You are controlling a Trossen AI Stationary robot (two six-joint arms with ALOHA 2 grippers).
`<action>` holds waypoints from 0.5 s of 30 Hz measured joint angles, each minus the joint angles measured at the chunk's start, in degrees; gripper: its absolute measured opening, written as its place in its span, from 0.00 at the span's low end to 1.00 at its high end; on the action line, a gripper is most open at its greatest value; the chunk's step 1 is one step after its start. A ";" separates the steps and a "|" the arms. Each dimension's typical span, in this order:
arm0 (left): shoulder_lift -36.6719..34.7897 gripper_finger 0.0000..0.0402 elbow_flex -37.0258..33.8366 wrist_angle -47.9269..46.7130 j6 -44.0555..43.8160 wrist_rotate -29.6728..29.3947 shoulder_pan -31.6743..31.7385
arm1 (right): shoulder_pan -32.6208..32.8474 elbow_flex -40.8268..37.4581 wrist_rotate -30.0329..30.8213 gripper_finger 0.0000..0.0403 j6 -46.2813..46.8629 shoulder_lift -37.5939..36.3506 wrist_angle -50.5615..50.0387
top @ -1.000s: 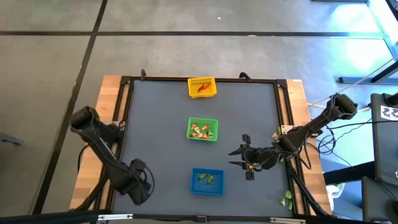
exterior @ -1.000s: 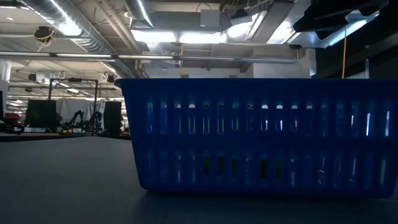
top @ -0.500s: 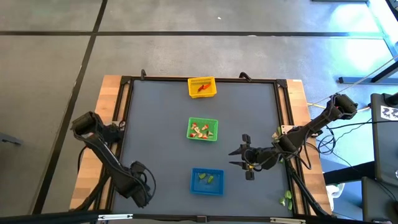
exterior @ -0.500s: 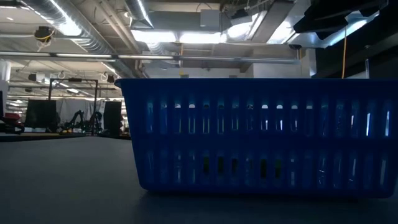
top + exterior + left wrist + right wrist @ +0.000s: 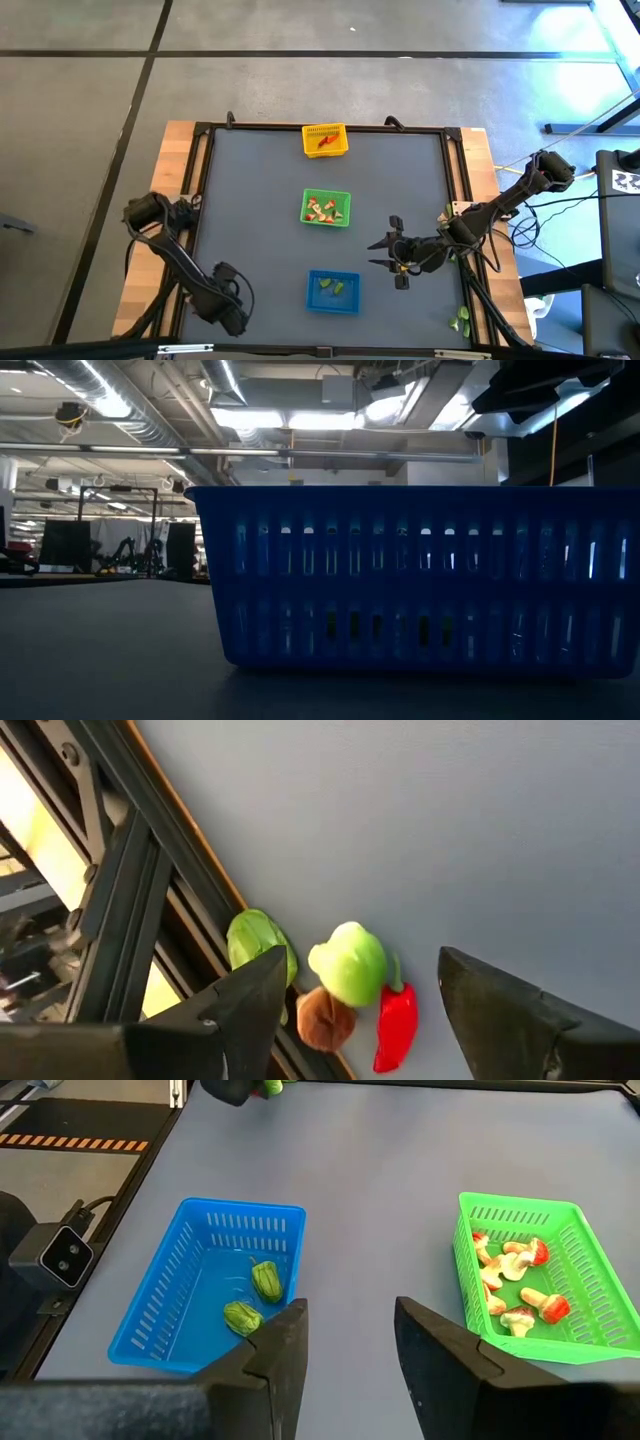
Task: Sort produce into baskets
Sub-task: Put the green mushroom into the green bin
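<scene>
Grey mat under me, three baskets in a line down the middle, both my arms low at the near side.

Left to right from overhead: my left gripper point(image 5: 228, 318) sits at about seven o'clock on the mat point(image 5: 260, 200), fingers spread wide and holding nothing; its wrist camera shows two light green pieces point(image 5: 348, 963), a brown one point(image 5: 324, 1019) and a red pepper point(image 5: 396, 1029) bunched against the mat's frame. Up the centre, the yellow basket point(image 5: 325, 140) at twelve o'clock holds red pieces, the green basket point(image 5: 326, 208) in the middle holds mushrooms point(image 5: 515, 1270), and the blue basket point(image 5: 333, 292) at six o'clock holds two green peppers point(image 5: 255, 1295). My right gripper point(image 5: 386, 254) hovers at four o'clock, just right of the blue basket, fingers part-way apart on nothing. More green pieces point(image 5: 460, 320) lie off the mat's near right corner.
</scene>
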 joint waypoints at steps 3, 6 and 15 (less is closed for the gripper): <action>1.12 0.59 0.00 0.35 0.37 0.29 -0.27 | 0.00 0.00 0.00 0.38 0.00 0.00 0.02; 2.32 0.54 0.00 0.55 0.43 1.04 -0.73 | 0.00 0.00 0.00 0.38 -0.02 0.00 -0.02; 3.43 0.35 0.00 0.43 0.41 1.70 -1.09 | 0.00 0.00 0.00 0.38 -0.24 0.00 0.00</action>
